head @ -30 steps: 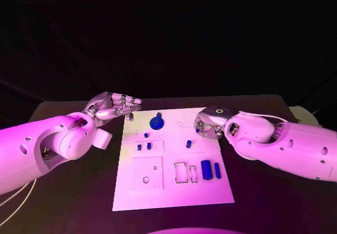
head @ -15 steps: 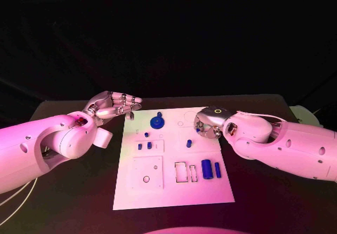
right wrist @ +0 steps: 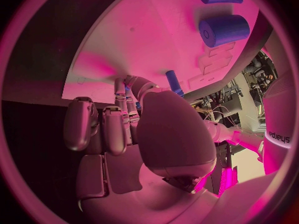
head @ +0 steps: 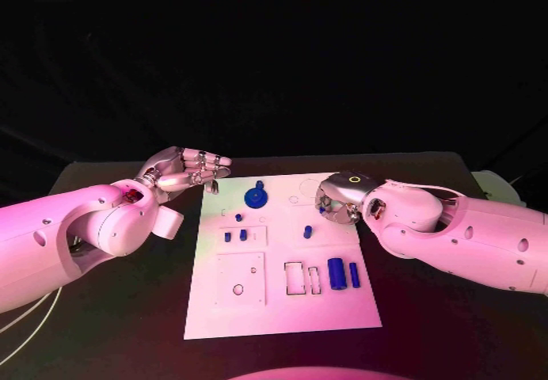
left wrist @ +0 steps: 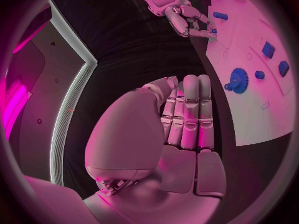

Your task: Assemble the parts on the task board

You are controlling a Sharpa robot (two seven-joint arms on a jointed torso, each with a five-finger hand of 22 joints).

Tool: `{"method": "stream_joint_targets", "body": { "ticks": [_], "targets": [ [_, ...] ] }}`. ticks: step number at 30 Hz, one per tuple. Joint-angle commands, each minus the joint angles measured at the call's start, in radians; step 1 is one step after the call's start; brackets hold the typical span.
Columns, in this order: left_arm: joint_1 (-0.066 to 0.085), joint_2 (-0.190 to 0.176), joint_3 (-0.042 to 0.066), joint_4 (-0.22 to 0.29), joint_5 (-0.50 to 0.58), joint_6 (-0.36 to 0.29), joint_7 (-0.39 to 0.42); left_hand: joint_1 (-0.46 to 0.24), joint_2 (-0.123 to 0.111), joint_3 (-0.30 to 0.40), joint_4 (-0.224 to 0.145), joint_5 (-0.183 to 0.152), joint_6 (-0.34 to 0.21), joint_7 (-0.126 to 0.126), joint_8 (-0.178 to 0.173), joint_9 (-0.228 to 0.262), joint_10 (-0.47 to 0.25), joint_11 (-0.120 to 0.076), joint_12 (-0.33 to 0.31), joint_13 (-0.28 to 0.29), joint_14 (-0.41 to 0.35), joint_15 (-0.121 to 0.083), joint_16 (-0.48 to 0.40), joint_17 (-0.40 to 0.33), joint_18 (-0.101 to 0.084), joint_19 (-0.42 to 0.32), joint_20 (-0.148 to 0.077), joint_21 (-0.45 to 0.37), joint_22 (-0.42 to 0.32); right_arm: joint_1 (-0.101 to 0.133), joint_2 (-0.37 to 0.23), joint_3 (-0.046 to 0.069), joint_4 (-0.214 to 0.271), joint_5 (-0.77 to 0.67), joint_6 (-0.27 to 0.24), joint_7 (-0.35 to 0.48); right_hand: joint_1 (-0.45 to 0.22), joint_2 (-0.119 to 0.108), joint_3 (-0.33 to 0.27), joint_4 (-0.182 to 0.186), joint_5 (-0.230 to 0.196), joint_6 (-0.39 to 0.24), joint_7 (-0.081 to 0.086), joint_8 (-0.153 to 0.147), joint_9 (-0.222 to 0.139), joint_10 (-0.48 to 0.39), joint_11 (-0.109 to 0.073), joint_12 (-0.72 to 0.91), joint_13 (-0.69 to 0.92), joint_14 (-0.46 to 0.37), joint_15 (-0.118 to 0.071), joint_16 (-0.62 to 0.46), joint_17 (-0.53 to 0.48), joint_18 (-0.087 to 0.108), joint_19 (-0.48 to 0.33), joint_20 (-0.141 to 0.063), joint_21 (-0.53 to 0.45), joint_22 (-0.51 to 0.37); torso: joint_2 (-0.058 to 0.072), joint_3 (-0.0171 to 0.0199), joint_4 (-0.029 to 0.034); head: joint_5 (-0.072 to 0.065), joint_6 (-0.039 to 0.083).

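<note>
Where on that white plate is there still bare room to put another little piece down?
The near end of the task board, below the large blue cylinder and the rectangular cutouts, is bare. It is crowded further up: the blue gear, small blue pieces, and the right hand over the far right corner. The left hand hovers off the far left corner.

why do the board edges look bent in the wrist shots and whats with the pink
Head view: pink light washes the task board and both arms, straight edges, black backdrop. Left wrist view: fisheye curves the board's edge beside the left hand. Right wrist view: same bending around the right hand; dark frame rings both.
</note>
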Motion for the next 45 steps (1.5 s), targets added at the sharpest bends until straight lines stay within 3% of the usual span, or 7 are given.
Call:
{"method": "stream_joint_targets", "body": {
  "ticks": [1, 14, 26, 32, 36, 40, 45],
  "targets": [
    [0.001, 0.002, 0.000, -0.002, 0.005, 0.013, -0.001, -0.003, 0.006, -0.006, 0.001, -0.001, -0.007, 0.000, 0.006, -0.002, -0.010, 0.000, 0.004, 0.001, -0.009, 0.001, -0.007, -0.002, 0.006, -0.007, 0.002, -0.006, -0.002, -0.006, -0.003, -0.004, 0.003, -0.012, -0.008, -0.008, 0.001, 0.008, 0.008, -0.002, -0.005, 0.006, 0.000, 0.003, 0.003, 0.007, 0.000, -0.007, -0.002, 0.054, -0.007, 0.004, 0.000, -0.020, 0.004, -0.001, 0.005, 0.072, -0.001, 0.0000, -0.0004, -0.001, 0.000],
    [0.001, 0.006, 0.000, -0.012, 0.005, 0.019, -0.008, -0.004, 0.007, -0.008, 0.000, -0.001, -0.011, 0.001, 0.005, -0.003, -0.015, 0.001, 0.005, 0.001, -0.010, 0.002, -0.011, -0.004, 0.006, -0.007, 0.002, -0.009, -0.004, -0.004, -0.027, 0.001, 0.035, -0.012, -0.072, 0.003, -0.001, 0.007, 0.010, -0.003, -0.007, 0.006, 0.000, 0.003, 0.003, 0.007, 0.001, -0.010, -0.003, 0.054, -0.008, 0.005, 0.001, -0.022, 0.007, -0.001, 0.010, 0.076, -0.002, -0.0007, 0.0007, 0.001, 0.006],
    [0.001, 0.015, 0.000, -0.026, 0.005, 0.021, -0.009, -0.004, 0.008, -0.008, -0.001, -0.001, -0.012, 0.002, 0.005, -0.003, -0.017, 0.002, 0.006, 0.002, -0.012, 0.003, -0.014, -0.006, 0.006, -0.007, 0.003, -0.011, -0.005, 0.006, -0.084, 0.013, 0.133, -0.012, -0.094, -0.001, -0.005, 0.005, 0.013, -0.005, -0.009, 0.009, 0.000, 0.003, 0.004, 0.011, 0.000, -0.012, -0.004, 0.055, -0.008, 0.007, 0.005, -0.023, 0.010, -0.001, 0.018, 0.081, -0.003, -0.0004, -0.0013, 0.009, 0.010],
    [0.001, 0.026, 0.000, -0.036, 0.006, 0.024, -0.009, -0.004, 0.009, -0.009, -0.002, -0.001, -0.013, 0.003, 0.005, -0.003, -0.019, 0.002, 0.007, 0.002, -0.013, 0.003, -0.015, -0.007, 0.005, -0.008, 0.003, -0.013, -0.006, 0.007, -0.101, 0.016, 0.210, -0.010, -0.109, 0.000, -0.007, 0.005, 0.015, -0.005, -0.010, 0.010, -0.001, 0.003, 0.004, 0.013, 0.000, -0.013, -0.005, 0.055, -0.008, 0.008, 0.005, -0.024, 0.012, -0.001, 0.020, 0.083, -0.007, 0.0000, -0.0032, 0.030, 0.008],
    [0.000, 0.041, 0.000, -0.051, 0.006, 0.027, -0.009, -0.004, 0.009, -0.009, -0.002, -0.001, -0.013, 0.003, 0.005, -0.003, -0.019, 0.002, 0.007, 0.002, -0.013, 0.003, -0.015, -0.007, 0.005, -0.008, 0.003, -0.013, -0.006, 0.007, -0.090, 0.016, 0.262, -0.009, -0.115, 0.004, -0.007, 0.004, 0.015, -0.005, -0.010, 0.010, -0.001, 0.003, 0.005, 0.013, 0.000, -0.013, -0.005, 0.055, -0.008, 0.008, 0.005, -0.024, 0.012, -0.001, 0.020, 0.083, -0.011, 0.0004, -0.0012, 0.051, 0.005],
    [-0.001, 0.053, 0.000, -0.064, 0.006, 0.031, -0.008, -0.004, 0.009, -0.009, -0.002, -0.001, -0.014, 0.003, 0.005, -0.003, -0.020, 0.003, 0.008, 0.002, -0.014, 0.004, -0.017, -0.008, 0.005, -0.008, 0.003, -0.014, -0.007, 0.004, -0.056, 0.016, 0.289, -0.004, -0.117, 0.011, -0.008, 0.004, 0.016, -0.006, -0.010, 0.011, -0.001, 0.003, 0.005, 0.014, 0.000, -0.013, -0.005, 0.055, -0.008, 0.008, 0.005, -0.024, 0.012, -0.001, 0.021, 0.084, -0.014, 0.0016, -0.0009, 0.079, -0.001],
    [-0.002, 0.069, 0.000, -0.079, 0.007, 0.033, -0.008, -0.004, 0.009, -0.009, -0.002, -0.001, -0.014, 0.003, 0.005, -0.003, -0.020, 0.003, 0.008, 0.002, -0.014, 0.004, -0.017, -0.008, 0.005, -0.008, 0.003, -0.014, -0.007, -0.011, 0.006, 0.011, 0.285, 0.003, -0.111, 0.023, -0.009, 0.005, 0.016, -0.006, -0.010, 0.011, -0.001, 0.003, 0.005, 0.014, 0.000, -0.014, -0.005, 0.055, -0.008, 0.007, 0.004, -0.023, 0.011, -0.001, 0.018, 0.083, -0.014, -0.0003, 0.0014, 0.110, -0.011]
  ]
}}
